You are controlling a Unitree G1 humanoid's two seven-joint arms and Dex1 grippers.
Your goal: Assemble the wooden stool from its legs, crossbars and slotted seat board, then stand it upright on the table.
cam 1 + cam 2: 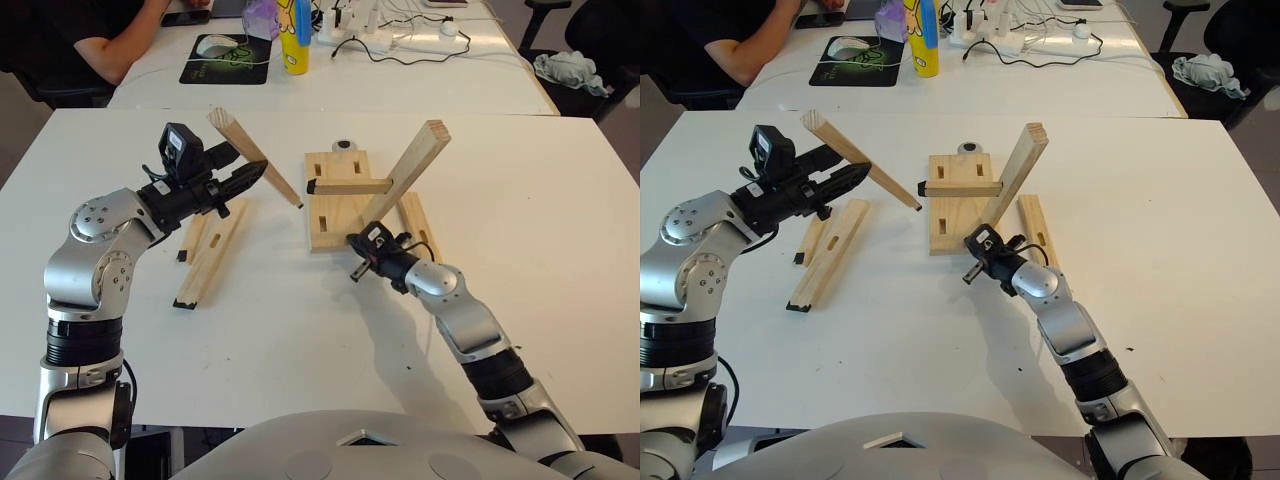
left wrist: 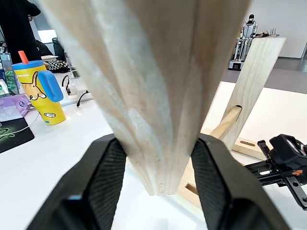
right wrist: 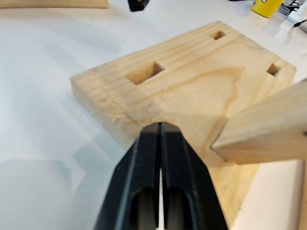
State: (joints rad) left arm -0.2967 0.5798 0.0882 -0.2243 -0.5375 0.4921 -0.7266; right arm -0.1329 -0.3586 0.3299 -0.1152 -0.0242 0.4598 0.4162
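Observation:
My left gripper point(image 1: 245, 180) is shut on a wooden leg point(image 1: 255, 155), which it holds tilted above the table's left half; the black fingers point(image 2: 103, 187) clamp it from both sides. The slotted seat board point(image 1: 335, 215) lies flat at the table's middle. A second leg point(image 1: 415, 165) leans out of the board, with a crossbar point(image 1: 350, 186) plugged into its side. My right gripper point(image 1: 358, 258) is shut with nothing between its fingers, low at the board's near edge point(image 3: 192, 81), beside the leaning leg point(image 3: 268, 124).
A loose leg point(image 1: 210, 250) and a short crossbar point(image 1: 190, 238) lie on the table to the left. Another leg point(image 1: 420, 225) lies right of the board. At the back are a yellow bottle point(image 1: 294, 40), a mouse pad point(image 1: 225, 58), cables and a person's arm.

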